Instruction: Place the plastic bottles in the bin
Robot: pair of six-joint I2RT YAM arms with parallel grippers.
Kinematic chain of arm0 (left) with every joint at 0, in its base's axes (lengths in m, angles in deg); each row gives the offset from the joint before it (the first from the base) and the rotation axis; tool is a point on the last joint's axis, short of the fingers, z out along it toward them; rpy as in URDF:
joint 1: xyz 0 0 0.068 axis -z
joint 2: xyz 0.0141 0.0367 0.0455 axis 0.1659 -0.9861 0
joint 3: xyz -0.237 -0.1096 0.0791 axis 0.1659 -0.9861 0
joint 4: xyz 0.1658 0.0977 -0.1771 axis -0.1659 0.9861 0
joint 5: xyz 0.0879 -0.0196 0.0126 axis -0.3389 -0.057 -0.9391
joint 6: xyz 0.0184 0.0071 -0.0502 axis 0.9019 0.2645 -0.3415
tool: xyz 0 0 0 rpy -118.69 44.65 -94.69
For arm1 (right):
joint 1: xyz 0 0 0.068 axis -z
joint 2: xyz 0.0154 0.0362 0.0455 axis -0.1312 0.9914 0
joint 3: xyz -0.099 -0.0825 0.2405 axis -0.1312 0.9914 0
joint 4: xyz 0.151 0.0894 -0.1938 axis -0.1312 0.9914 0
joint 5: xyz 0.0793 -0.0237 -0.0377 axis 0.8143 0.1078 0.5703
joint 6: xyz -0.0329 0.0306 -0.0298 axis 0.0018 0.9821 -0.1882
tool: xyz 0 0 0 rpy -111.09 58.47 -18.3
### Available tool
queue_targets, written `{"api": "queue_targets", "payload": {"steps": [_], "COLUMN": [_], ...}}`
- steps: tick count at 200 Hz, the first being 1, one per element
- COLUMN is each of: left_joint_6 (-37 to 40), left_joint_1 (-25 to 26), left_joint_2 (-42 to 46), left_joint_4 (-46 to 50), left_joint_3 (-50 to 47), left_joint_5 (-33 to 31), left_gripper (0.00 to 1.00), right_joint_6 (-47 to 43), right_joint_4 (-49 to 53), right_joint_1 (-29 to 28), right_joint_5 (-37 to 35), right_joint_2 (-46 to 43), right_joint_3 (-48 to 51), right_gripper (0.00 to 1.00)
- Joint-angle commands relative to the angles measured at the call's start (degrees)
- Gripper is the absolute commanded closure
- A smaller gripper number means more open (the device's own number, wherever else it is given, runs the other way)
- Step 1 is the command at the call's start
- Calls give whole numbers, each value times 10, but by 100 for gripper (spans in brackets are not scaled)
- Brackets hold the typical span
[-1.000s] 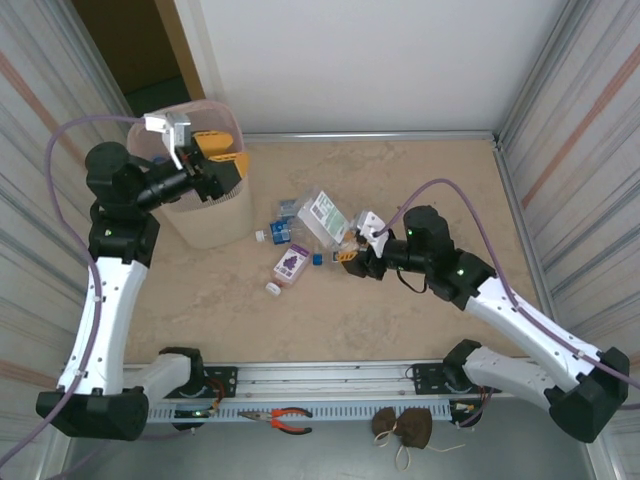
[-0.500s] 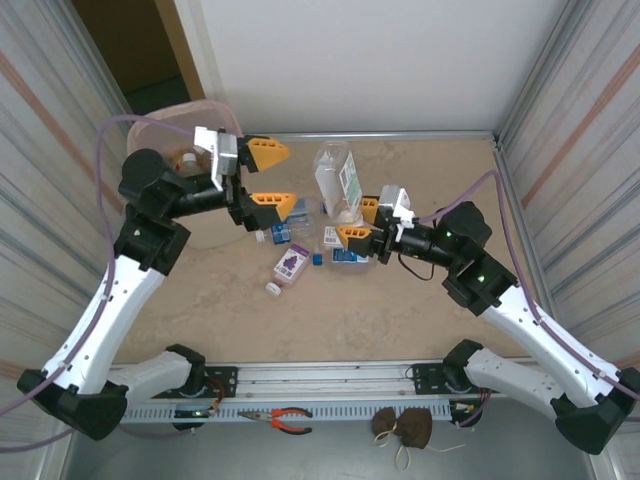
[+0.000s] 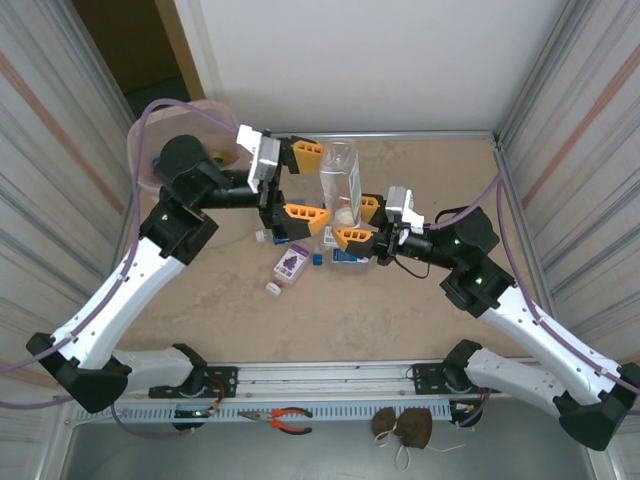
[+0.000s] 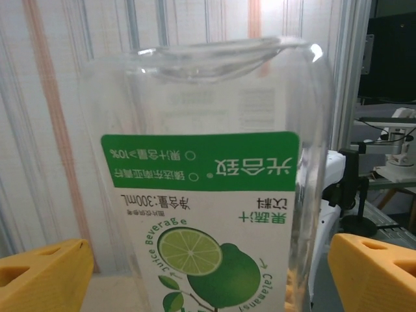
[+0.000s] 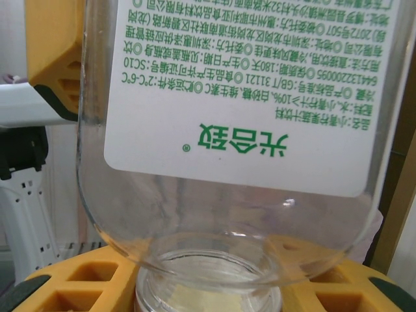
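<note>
Right gripper (image 3: pixel 356 222): we record it pinching the neck of the upturned clear bottle (image 3: pixel 340 175). Left gripper (image 3: pixel 305 183): spread, at that bottle's 9 o'clock. Bin (image 3: pixel 140 160): table's (image 3: pixel 420 320) 10 o'clock. Loose bottles (image 3: pixel 290 264): centre.

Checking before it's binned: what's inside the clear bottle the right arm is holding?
The clear bottle looks empty; the striped wall shows through it. Its neck points down between the right gripper's jaws, which cover its very end.

We see white shells, black joints and lilac cables (image 3: pixel 175 103) on the left arm (image 3: pixel 120 290) and right arm (image 3: pixel 530 325), with orange fingers (image 3: pixel 305 213) on the left pincer (image 3: pixel 322 183) and right pincer (image 3: pixel 355 222).
</note>
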Motion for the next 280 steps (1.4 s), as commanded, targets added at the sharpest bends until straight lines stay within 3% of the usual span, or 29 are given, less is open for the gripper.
{"api": "queue_targets", "payload": {"steps": [1,123,153,173,208,248,280], "left_joint_6": [15,3,9,26,52,52,73], "left_joint_1": [13,31,31,30,14,-54,-109], "left_joint_2": [-4,-19,-16,-12,-8,-6,-22], "left_joint_4": [4,4,16,37,101,182,309], "left_joint_3": [25,41,45,48,65,90,146], "left_joint_5": [-1,20,18,6,-36,-100,-217], "left_gripper": [9,47,52,53,55,59,59], "right_joint_6": [5,-3,-5,-5,-9,-22,-38], "right_joint_4": [-31,-6,6,18,52,98,128], "right_joint_1": [-6,-10,-12,-13,-14,-14,-14], "right_joint_5": [2,-17,-31,-43,-69,-107,-133], "right_joint_2": [-4,-15,-21,-28,-49,-77,-95], "right_joint_3": [-19,-16,-15,-15,-12,-9,-13], "right_gripper": [70,69,57,42,24,20,19]}}
